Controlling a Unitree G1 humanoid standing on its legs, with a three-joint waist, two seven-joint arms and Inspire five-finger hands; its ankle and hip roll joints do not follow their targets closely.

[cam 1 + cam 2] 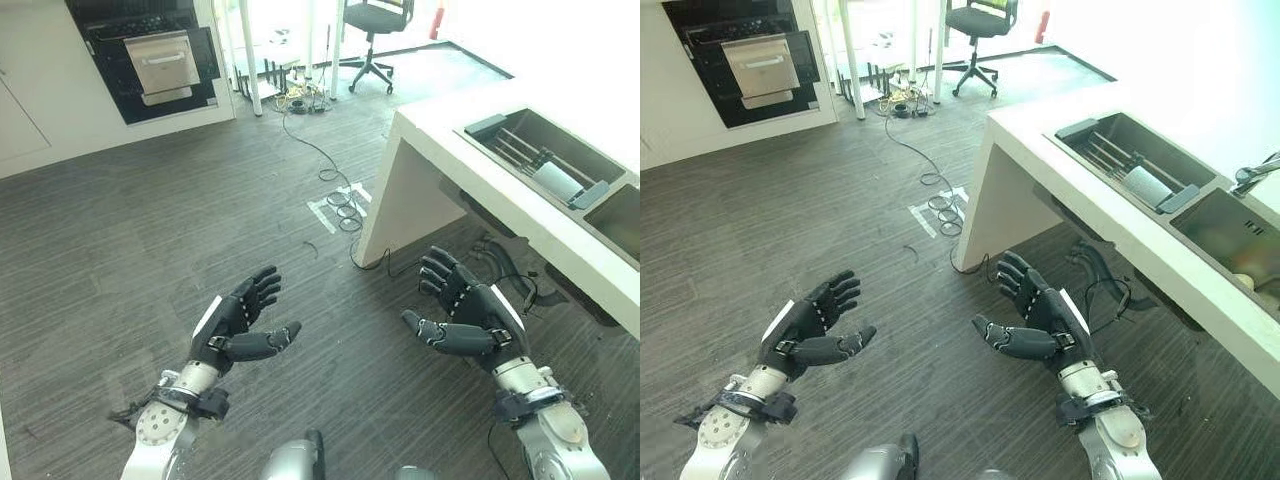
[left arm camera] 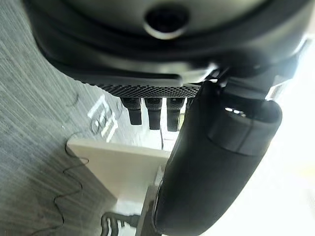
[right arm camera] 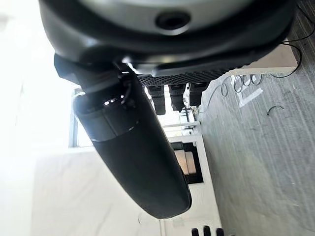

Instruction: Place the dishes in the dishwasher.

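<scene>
My left hand (image 1: 236, 322) and right hand (image 1: 468, 318) hover over the dark wood floor, palms turned toward each other, both open and holding nothing. In the left wrist view the thumb (image 2: 216, 162) and fingers (image 2: 153, 114) are straight, and in the right wrist view the thumb (image 3: 133, 152) and fingers (image 3: 177, 96) are too. A white counter (image 1: 440, 120) stands to the right. Its recessed metal rack (image 1: 520, 135) holds a grey dish-like item (image 1: 556, 180). A built-in black appliance with a silver front (image 1: 160, 62) sits in the far left wall.
A sink basin (image 1: 1240, 235) with a faucet (image 1: 1255, 175) lies beside the rack. Coiled cables (image 1: 342, 205) and a white tape mark lie on the floor by the counter's end. An office chair (image 1: 375, 30) and table legs stand at the back.
</scene>
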